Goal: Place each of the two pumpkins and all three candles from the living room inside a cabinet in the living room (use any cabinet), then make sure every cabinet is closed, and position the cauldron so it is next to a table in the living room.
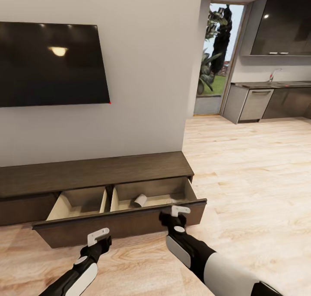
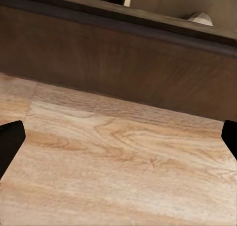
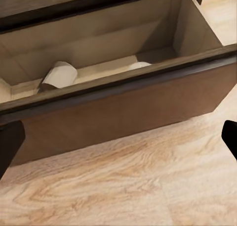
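Note:
The dark-brown cabinet stands against the wall under the TV, and its wide drawer is pulled out, showing two pale tan compartments. A white candle lies on its side in the right compartment. A second pale shape lies further along that compartment's floor; I cannot tell what it is. My left gripper hangs open over the floor just in front of the drawer front. My right gripper is open and empty at the drawer front's upper edge, near its right end.
A black TV hangs on the wall above the cabinet. Pale wood floor stretches to the right toward grey kitchen cupboards and a glass door with plants.

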Controlling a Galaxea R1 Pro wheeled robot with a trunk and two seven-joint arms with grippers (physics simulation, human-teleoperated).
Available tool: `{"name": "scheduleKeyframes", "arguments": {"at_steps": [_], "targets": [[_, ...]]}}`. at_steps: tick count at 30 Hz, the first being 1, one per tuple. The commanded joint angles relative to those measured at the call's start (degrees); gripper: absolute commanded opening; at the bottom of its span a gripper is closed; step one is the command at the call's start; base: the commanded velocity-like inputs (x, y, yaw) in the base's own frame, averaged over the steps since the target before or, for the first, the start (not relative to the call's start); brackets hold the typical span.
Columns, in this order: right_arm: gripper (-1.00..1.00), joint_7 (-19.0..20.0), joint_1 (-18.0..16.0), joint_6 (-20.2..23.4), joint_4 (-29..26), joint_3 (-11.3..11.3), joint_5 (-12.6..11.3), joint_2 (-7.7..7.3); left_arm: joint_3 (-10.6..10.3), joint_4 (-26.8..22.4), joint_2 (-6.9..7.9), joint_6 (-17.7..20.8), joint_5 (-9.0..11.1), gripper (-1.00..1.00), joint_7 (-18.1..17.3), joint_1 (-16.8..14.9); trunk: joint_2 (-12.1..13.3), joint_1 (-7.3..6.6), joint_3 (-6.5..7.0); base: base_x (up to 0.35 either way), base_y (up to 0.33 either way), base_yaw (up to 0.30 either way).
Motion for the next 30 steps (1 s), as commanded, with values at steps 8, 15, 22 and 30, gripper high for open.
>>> {"name": "scheduleKeyframes", "arguments": {"at_steps": [8, 15, 22, 30], "targets": [[1.00, 4.9, 0.6, -1.7, 5.3, 0.6, -0.6, -0.04, -0.6, -0.1, 0.04, -1.5, -0.8, 1.00, 0.5, 0.3, -1.2, 0.66, -0.59, 0.000, 0.000, 0.000], [1.00, 6.1, 0.6, -2.1, 6.9, 0.6, -0.6, -0.07, -0.7, -0.2, 0.11, -2.9, -1.5, 1.00, 0.5, 0.6, -4.0, 2.19, -1.85, 0.000, 0.000, 0.000], [1.00, 6.2, 0.7, -3.9, 15.2, 0.8, -0.2, 0.38, -0.8, -1.0, 0.13, -5.0, -1.6, 1.00, 0.3, 1.4, -6.9, 3.73, -3.10, 0.000, 0.000, 0.000], [1.00, 11.6, 0.7, -6.2, 18.9, 1.0, -0.2, 0.25, -1.1, -6.1, 1.09, -5.3, -3.7, 1.00, 0.4, 4.1, -10.1, 5.49, -4.54, 0.000, 0.000, 0.000]]}}
